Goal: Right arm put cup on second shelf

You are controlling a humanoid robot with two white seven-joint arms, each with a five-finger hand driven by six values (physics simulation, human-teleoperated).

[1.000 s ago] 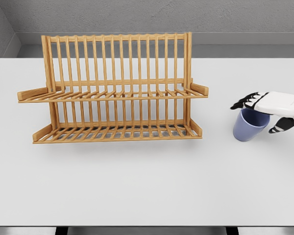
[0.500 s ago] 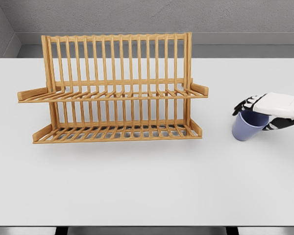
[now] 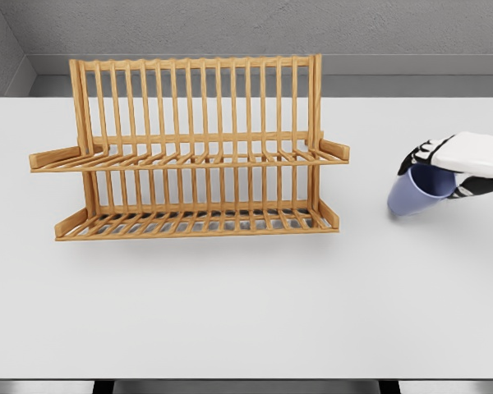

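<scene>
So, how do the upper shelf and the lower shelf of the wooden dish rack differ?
The upper shelf reaches farther left than the lower shelf, and its end pieces stick out more. The upper shelf sits higher than the blue plastic cup held tilted in the right hand; the lower shelf rests on the white table. Both are slatted, light brown wood and hold nothing.

At the right edge of the frame, the right robot hand [image 3: 449,171] sits higher than a second ago, its fingers now closed around the rim of the blue cup [image 3: 417,191]. The cup is tipped, mouth toward the upper right, and is higher in the frame than before.
</scene>
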